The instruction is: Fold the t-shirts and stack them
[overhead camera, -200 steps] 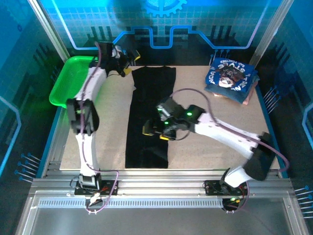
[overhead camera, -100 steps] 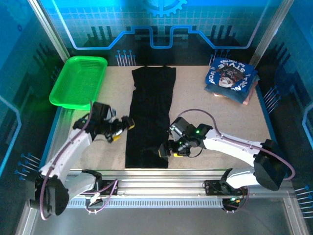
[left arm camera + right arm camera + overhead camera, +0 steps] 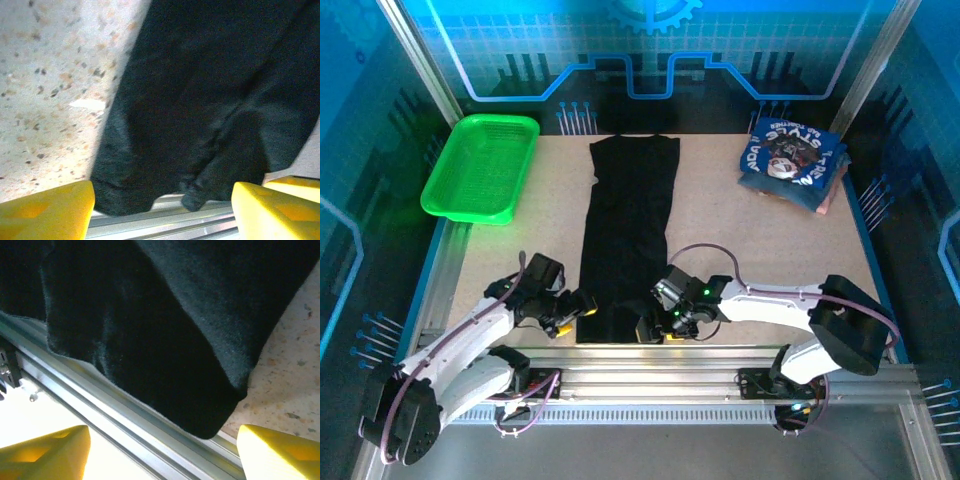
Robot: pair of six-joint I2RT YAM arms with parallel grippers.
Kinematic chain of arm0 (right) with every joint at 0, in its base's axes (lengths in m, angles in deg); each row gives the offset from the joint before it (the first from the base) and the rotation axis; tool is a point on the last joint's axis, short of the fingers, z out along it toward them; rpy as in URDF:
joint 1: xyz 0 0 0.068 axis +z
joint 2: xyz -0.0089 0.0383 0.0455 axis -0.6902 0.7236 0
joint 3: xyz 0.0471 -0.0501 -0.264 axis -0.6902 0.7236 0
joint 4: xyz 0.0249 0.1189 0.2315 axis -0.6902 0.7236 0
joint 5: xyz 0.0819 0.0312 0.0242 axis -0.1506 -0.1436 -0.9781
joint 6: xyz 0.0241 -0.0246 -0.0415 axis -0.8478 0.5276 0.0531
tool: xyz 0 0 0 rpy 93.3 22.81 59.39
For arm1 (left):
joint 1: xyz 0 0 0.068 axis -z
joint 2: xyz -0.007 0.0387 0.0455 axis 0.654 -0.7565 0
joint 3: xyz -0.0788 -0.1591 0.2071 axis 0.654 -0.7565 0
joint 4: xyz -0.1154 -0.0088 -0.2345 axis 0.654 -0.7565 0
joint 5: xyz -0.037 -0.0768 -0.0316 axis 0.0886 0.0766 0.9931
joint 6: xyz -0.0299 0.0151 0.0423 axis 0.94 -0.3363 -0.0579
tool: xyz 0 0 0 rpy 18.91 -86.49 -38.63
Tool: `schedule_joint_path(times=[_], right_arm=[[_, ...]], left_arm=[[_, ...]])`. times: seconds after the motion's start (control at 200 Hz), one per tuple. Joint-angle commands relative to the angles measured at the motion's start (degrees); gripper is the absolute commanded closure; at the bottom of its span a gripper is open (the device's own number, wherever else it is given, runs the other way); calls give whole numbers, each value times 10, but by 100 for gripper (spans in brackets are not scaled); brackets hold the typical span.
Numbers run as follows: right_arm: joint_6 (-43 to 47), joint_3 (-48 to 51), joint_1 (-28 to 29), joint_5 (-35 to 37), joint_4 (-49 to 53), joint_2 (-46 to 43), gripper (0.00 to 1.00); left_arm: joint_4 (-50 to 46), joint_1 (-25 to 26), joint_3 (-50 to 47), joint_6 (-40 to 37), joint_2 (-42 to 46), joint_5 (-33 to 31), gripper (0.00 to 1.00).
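White block lettering on top blue shirt (image 3: 793, 152), far right, curved around a dark round print (image 3: 785, 162). Not clearly readable along upper arc, given small, tilted, creased letters. Too small to read along lower arc. Smaller white marks inside print, unreadable. Light blue gear emblem (image 3: 655, 10) on back wall (image 3: 520, 40), top centre, cut off by frame edge.

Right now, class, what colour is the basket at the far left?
The basket is bright green, clearest in the top external view.
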Motion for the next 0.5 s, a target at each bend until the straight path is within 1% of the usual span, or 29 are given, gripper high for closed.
schedule_joint_path(times=[0.0,0.14,0.22,0.325,0.44,0.495], right_arm=[[-19,4,11,13,-28,16,23],[-21,-5,14,17,-34,35,23],[-22,-10,14,18,-33,45,25],[-26,-11,14,24,-34,54,26],[-31,-14,14,31,-39,64,30],[-32,-18,12,31,-46,73,33]], left_arm=[[4,8,-27,31,7,-12,29],[25,13,-38,41,1,-5,31],[50,16,-47,47,-12,7,36],[70,27,-61,56,-25,13,40],[144,42,-89,89,-50,35,53],[161,52,-92,92,-68,38,59]])
